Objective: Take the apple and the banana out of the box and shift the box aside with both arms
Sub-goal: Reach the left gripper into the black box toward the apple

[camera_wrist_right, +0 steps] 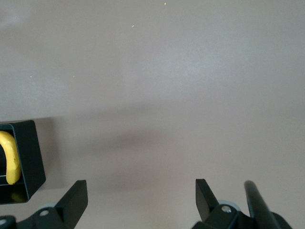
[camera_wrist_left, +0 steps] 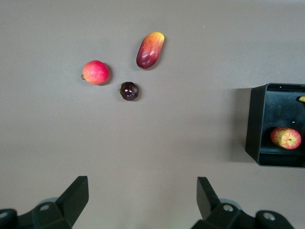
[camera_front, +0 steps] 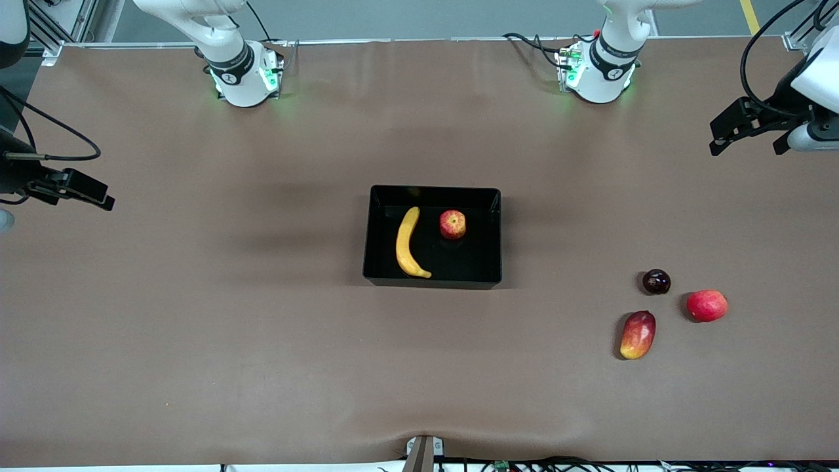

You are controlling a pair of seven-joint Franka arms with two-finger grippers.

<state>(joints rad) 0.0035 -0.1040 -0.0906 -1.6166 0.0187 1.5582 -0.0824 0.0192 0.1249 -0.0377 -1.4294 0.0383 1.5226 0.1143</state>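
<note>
The black box [camera_front: 432, 283] sits at the middle of the table. Inside it lie the yellow banana [camera_front: 408, 244] and, beside it toward the left arm's end, the small red apple [camera_front: 452, 224]. My left gripper [camera_front: 747, 145] hangs open and empty over the left arm's end of the table, well away from the box. In its wrist view the left gripper [camera_wrist_left: 143, 191] is open over bare table, with the box's wall [camera_wrist_left: 255, 124] and the apple [camera_wrist_left: 286, 138] at the edge. My right gripper [camera_front: 98, 196] is open and empty over the right arm's end; the right gripper [camera_wrist_right: 141, 193] view catches a box corner [camera_wrist_right: 31, 152] and the banana [camera_wrist_right: 10, 162].
Three loose fruits lie toward the left arm's end, nearer the front camera than the box: an oblong red-yellow mango [camera_front: 638, 334], a plain red round fruit [camera_front: 706, 305] and a small dark round fruit [camera_front: 656, 281]. The brown mat covers the whole table.
</note>
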